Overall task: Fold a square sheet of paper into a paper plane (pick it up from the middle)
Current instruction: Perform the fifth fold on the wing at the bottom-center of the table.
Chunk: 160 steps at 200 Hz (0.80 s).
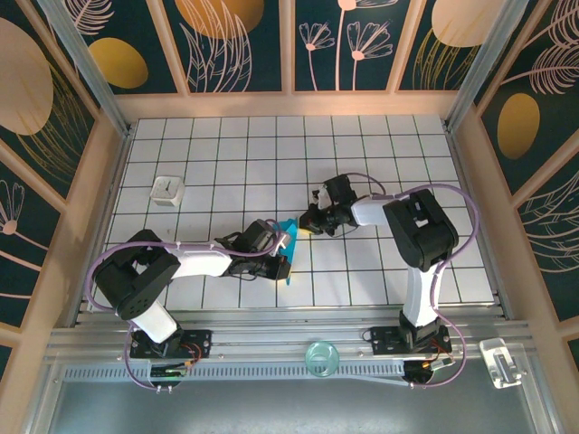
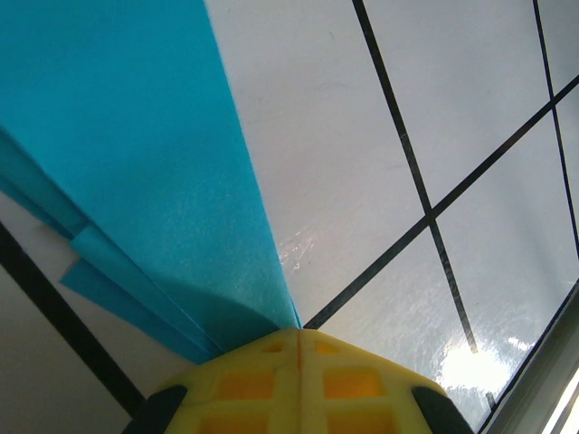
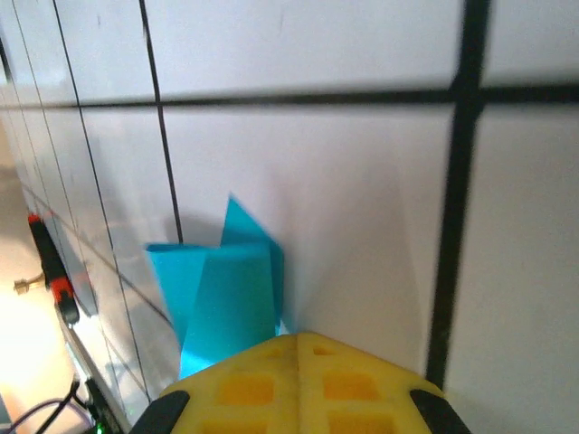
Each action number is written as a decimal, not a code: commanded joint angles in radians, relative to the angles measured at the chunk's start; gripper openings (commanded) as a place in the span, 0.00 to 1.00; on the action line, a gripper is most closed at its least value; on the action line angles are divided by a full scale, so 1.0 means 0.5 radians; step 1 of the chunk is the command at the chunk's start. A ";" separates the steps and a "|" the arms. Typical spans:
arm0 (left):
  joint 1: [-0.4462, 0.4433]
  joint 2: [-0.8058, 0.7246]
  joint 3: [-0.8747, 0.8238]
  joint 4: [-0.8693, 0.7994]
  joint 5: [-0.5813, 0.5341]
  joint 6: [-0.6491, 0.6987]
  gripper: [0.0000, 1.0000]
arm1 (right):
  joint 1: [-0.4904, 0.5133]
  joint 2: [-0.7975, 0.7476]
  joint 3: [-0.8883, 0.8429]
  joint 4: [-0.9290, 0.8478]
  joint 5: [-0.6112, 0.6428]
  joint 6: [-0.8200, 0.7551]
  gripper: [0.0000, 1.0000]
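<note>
The folded teal paper [image 2: 136, 163] is thin and matt, faintly grained, with crisp layered edges. The table [image 2: 380, 181] beneath is smooth, glossy white, throwing bright glare toward five o'clock in the left wrist view. The left gripper [image 2: 298, 333] has fingers [image 2: 244, 384] of yellow moulded plastic, dull in finish. At six o'clock in the top view, ribbed metal rails [image 1: 271, 348] look brushed; the white cube [image 1: 167, 190] at ten o'clock may be plastic.

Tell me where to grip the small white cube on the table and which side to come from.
Grip the white cube across two opposite flat side walls, coming straight down from above. It sits flat on the table and stands alone with bare tiles all round, so there should be room to straddle it from either pair of sides.
</note>
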 commanded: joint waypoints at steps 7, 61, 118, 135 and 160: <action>-0.057 0.204 -0.180 -0.543 -0.117 0.055 0.00 | -0.080 0.101 0.059 -0.068 0.240 -0.069 0.00; -0.057 0.169 -0.168 -0.524 -0.090 0.048 0.00 | -0.145 -0.252 -0.143 -0.002 0.156 -0.141 0.00; -0.056 0.148 -0.112 -0.549 -0.022 0.084 0.00 | 0.047 -0.579 -0.465 0.165 0.057 -0.182 0.00; -0.056 0.154 -0.118 -0.555 -0.028 0.089 0.00 | 0.111 -0.471 -0.412 0.219 0.034 -0.147 0.00; -0.055 0.165 -0.124 -0.555 -0.028 0.089 0.00 | 0.173 -0.316 -0.293 0.245 0.030 -0.149 0.00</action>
